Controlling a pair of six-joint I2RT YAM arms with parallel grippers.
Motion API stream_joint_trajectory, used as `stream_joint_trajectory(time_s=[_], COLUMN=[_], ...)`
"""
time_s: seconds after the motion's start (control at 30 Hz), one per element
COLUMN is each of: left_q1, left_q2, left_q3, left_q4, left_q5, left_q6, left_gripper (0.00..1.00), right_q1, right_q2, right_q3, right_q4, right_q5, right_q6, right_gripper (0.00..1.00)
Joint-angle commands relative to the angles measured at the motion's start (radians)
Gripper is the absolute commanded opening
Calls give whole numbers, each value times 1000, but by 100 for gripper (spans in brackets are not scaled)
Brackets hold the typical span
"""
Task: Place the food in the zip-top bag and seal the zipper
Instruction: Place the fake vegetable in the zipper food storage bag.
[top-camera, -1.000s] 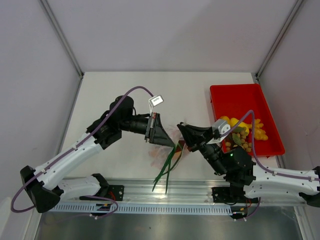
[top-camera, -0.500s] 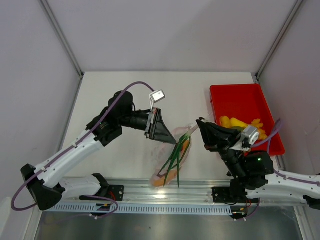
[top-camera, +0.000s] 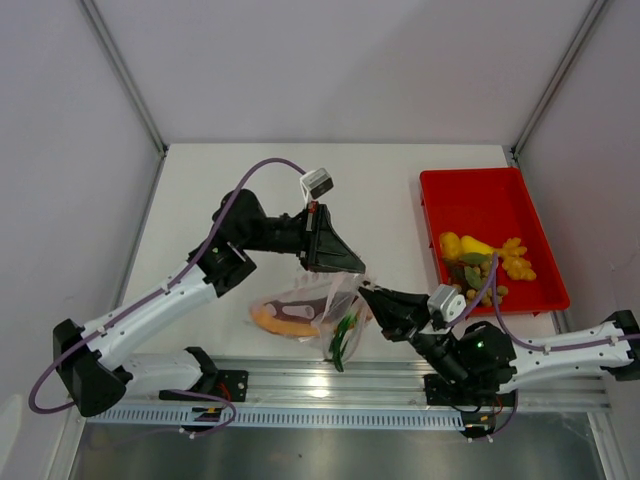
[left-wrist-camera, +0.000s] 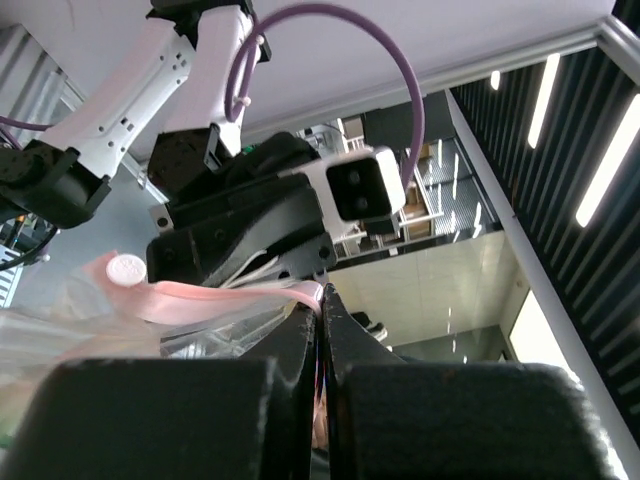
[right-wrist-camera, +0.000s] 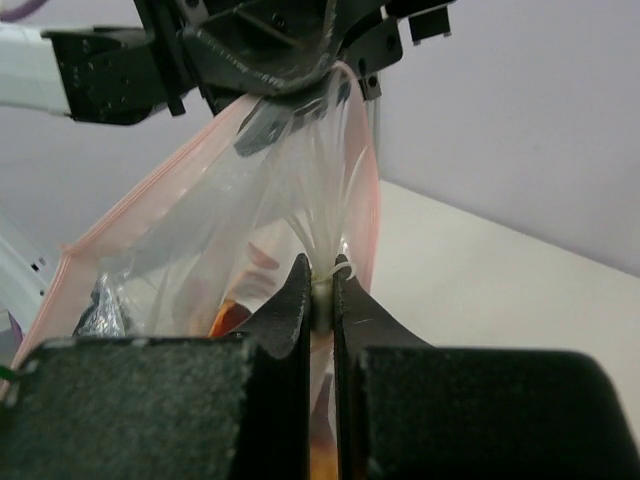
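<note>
The left pincer (top-camera: 354, 269) pinches the zip-top bag (top-camera: 305, 300) and the right pincer pinches the green onion.

This looks like a robotics lab test cell. A white desk (top-camera: 380, 180) is boxed in by plain pale panels (top-camera: 340, 70) on aluminium posts (top-camera: 122, 75). A cabled left arm (top-camera: 160, 300) and right arm (top-camera: 560, 345) are bolted to an aluminium rail (top-camera: 330, 375) along the bottom edge. At the right of the left wrist view, long strip lights (left-wrist-camera: 610, 160) hang under a dark slatted ceiling.

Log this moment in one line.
left gripper: shut on zip-top bag | right gripper: shut on green onion | inside: melon slice, green onion | red tray: yellow peppers
</note>
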Motion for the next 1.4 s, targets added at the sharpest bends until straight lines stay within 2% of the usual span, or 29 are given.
stream_joint_trajectory(time_s=[0.0,0.1,0.2,0.23,0.3,0.33,0.4,0.47,0.6,0.63,0.77,0.97,1.1,1.2,1.27,1.3,1.33,1.37], left_q1=[-4,-6,-4,-6,-6,-7,-7,-9,-12,-15,-27,-47,-47,-47,-47,-47,-47,-47], left_q2=[-30,-40,-45,-47,-42,-39,-30,-30,-45,-51,-51,-57,-74,-83,-88,-91,-94,-94], left_q3=[38,44,74,76,78,93,104,122,116,95,82,94,94,134,139,139,137,136], left_q4=[42,-18,-128,-135,-136,-173,-225,-306,-369,-368,-348,-377,-417,-522,-567,-573,-578,-584], left_q5=[-105,-144,-161,-158,-137,-129,-108,-88,-77,-68,-33,-31,-49,-100,-121,-134,-137,-141], left_q6=[-21,16,122,134,177,197,277,340,409,414,421,457,490,553,578,584,587,593], left_gripper=[1,1,0,1,1,0,1,1,1,1,1,0,1,0,1,1,0,1], right_q1=[54,71,50,33,-10,-19,-45,-97,-197,-266,-395,-401,-403,-412,-417,-420,-420,-421], right_q2=[15,19,27,35,58,56,41,42,67,94,214,372,365,313,280,264,262,259], right_q3=[28,74,158,193,250,287,302,357,439,451,534,596,548,510,477,474,477,494], right_q4=[-72,-194,-364,-515,-635,-716,-760,-910,-1021,-1056,-1137,-1187,-1145,-1127,-1117,-1131,-1151,-1171], right_q5=[117,139,120,107,33,2,-68,-132,-231,-318,-499,-547,-569,-550,-576,-584,-575,-561], right_q6=[-44,-15,76,119,239,270,359,461,575,621,695,690,689,703,701,701,707,712], right_gripper=[0,0,0,0,0,0,0,0,0,0,0,0,0,0,15,28,54,61])
